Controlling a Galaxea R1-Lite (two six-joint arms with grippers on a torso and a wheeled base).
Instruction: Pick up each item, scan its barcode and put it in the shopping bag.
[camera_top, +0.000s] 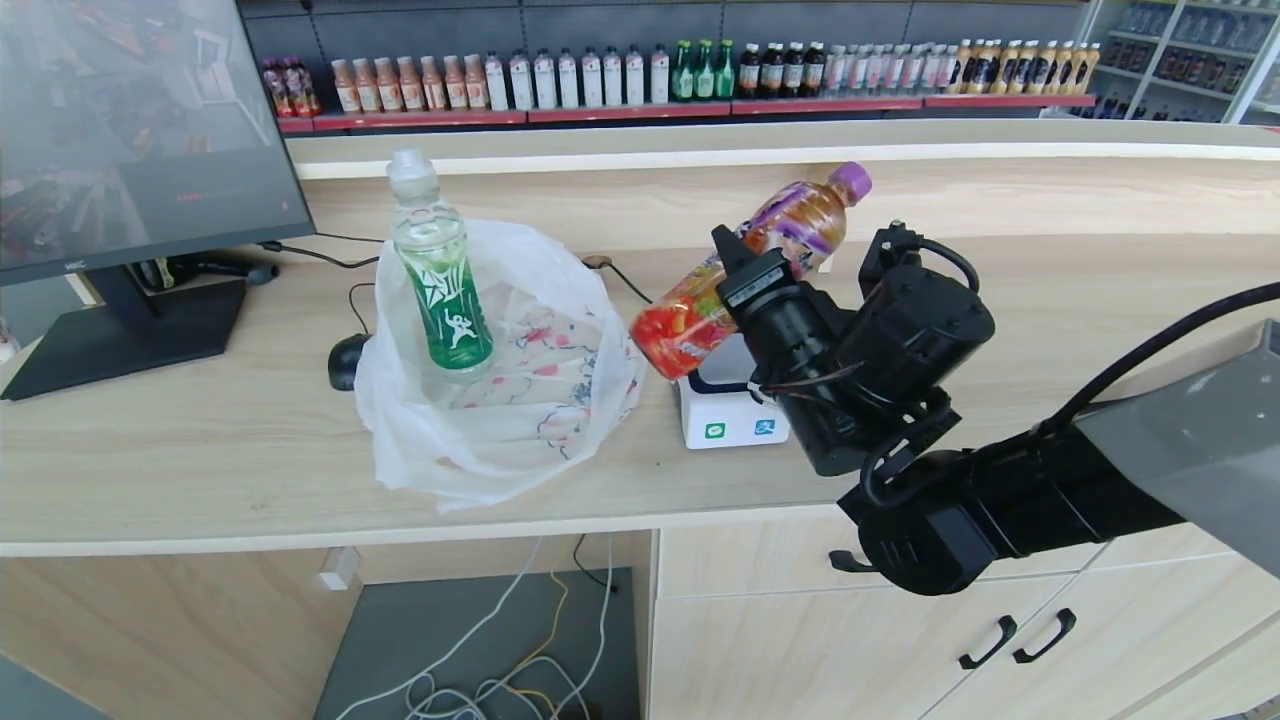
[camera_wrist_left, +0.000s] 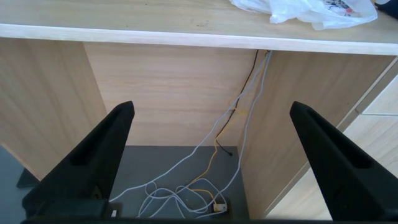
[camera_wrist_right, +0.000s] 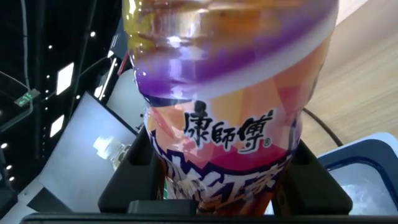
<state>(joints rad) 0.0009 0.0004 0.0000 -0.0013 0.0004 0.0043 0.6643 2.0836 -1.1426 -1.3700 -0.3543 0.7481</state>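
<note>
The right fingers (camera_top: 728, 250) are closed on the middle of a juice bottle (camera_top: 795, 222), one black finger pressed to each side of its body. In the right wrist view they (camera_wrist_right: 130, 171) clamp the label of the bottle (camera_wrist_right: 230, 93) from both flanks. It is clear plastic with a glossy wrap in orange, red and purple and a round purple cap. It is held tilted in the air just to the right of the shopping bag (camera_top: 530, 400). Its long axis is slanted, with the red base low and toward the bag and the cap high and pointing away from it. A small white scanner box (camera_top: 725, 420) stands on the desk (camera_top: 200, 450) below the bottle, beside the bag.

The bag is thin, crinkled, translucent white plastic with its mouth open. A clear bottle with a green label (camera_top: 440, 280) stands upright inside.

The left fingers (camera_wrist_left: 93, 162) are spread wide and hold nothing. They are out in front of the desk, higher than its top, facing loose cables (camera_wrist_left: 205, 180).
</note>
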